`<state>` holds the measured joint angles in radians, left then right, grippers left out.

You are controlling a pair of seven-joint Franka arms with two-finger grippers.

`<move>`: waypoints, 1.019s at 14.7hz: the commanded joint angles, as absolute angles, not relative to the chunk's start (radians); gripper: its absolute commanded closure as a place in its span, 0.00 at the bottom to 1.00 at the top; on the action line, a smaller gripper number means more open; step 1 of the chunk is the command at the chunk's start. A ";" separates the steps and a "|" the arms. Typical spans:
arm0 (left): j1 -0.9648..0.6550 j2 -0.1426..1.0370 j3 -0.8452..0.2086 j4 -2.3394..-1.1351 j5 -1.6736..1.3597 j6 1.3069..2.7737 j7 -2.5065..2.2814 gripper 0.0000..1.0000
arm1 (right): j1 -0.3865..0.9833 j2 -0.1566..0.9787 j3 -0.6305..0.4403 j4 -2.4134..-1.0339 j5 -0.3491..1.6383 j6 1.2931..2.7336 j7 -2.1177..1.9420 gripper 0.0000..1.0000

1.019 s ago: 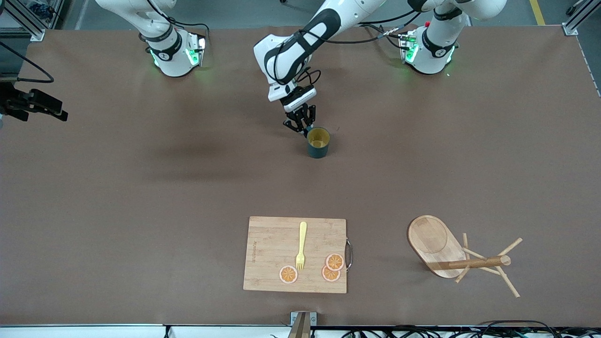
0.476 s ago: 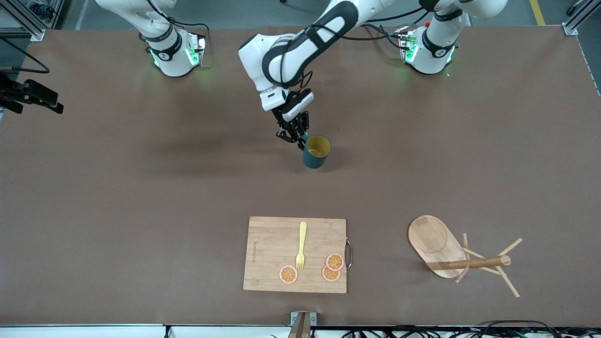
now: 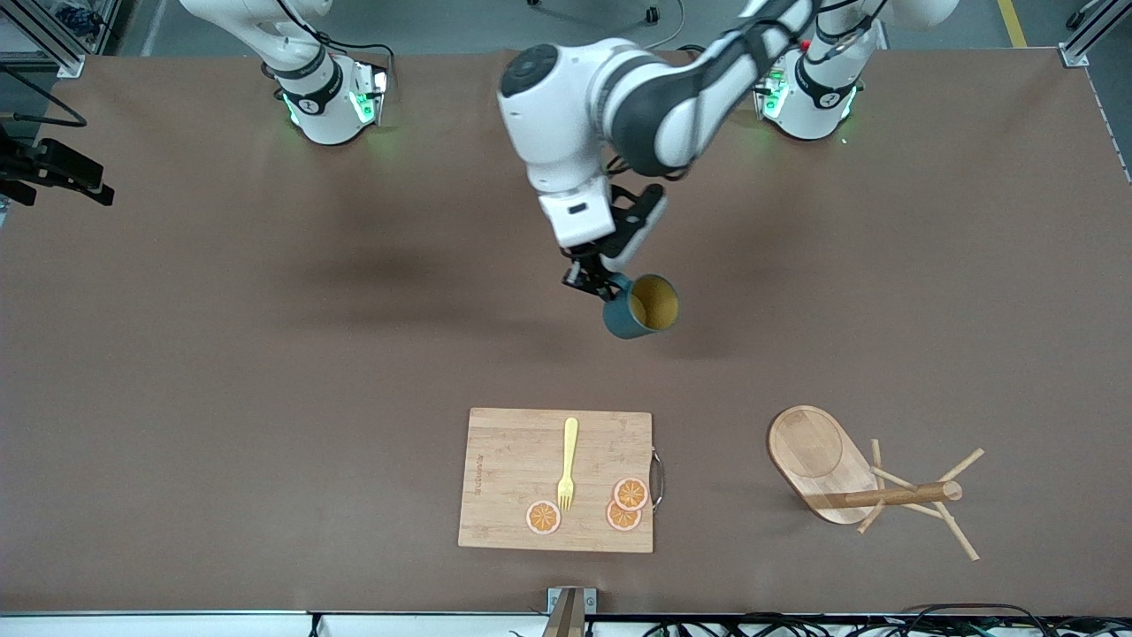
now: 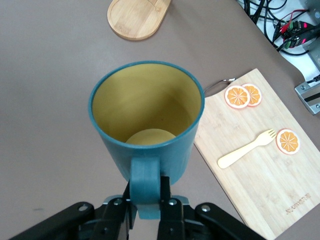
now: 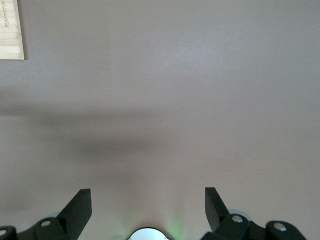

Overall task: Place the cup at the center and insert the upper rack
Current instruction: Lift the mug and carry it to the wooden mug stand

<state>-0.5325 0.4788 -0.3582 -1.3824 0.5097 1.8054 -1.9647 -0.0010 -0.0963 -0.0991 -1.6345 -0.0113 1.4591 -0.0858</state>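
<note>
The dark teal cup (image 3: 644,307) with a yellow-ochre inside hangs tilted in the air over the middle of the table. My left gripper (image 3: 594,281) is shut on its handle. In the left wrist view the cup (image 4: 147,120) fills the middle, and the left gripper (image 4: 148,192) clamps the handle from both sides. The upper rack (image 3: 849,478), a light wooden mug tree, stands upright near the front edge toward the left arm's end; its oval base also shows in the left wrist view (image 4: 137,17). My right gripper (image 5: 147,195) is open and empty over bare table.
A rectangular bamboo cutting board (image 3: 555,478) lies near the front edge, nearer to the front camera than the cup. On it are a yellow fork (image 3: 567,462) and three orange slices (image 3: 631,493). The board also shows in the left wrist view (image 4: 260,165).
My left gripper has lifted the cup off the table and carried it toward the front camera and the left arm's end. The cup now tilts. The mug tree has not moved.
</note>
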 commanded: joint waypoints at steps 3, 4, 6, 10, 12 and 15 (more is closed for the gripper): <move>-0.313 0.429 -0.370 -1.318 0.251 1.812 -1.682 0.99 | -0.015 -0.109 -0.083 -1.638 -0.020 1.456 -0.078 0.00; -0.267 0.430 -0.368 -1.304 0.191 1.822 -1.633 0.99 | -0.015 -0.109 -0.083 -1.637 -0.018 1.457 -0.078 0.00; -0.180 0.433 -0.368 -1.304 0.086 1.865 -1.563 0.99 | -0.015 -0.107 -0.083 -1.637 -0.017 1.462 -0.077 0.00; -0.037 0.454 -0.364 -1.305 -0.144 1.930 -1.412 0.99 | -0.014 -0.107 -0.083 -1.634 -0.017 1.460 -0.078 0.00; 0.023 0.479 -0.364 -1.305 -0.260 1.950 -1.358 0.99 | -0.011 -0.107 -0.081 -1.628 -0.015 1.463 -0.078 0.00; 0.110 0.506 -0.362 -1.305 -0.408 1.985 -1.283 0.99 | -0.003 -0.107 -0.080 -1.628 -0.015 1.463 -0.078 0.00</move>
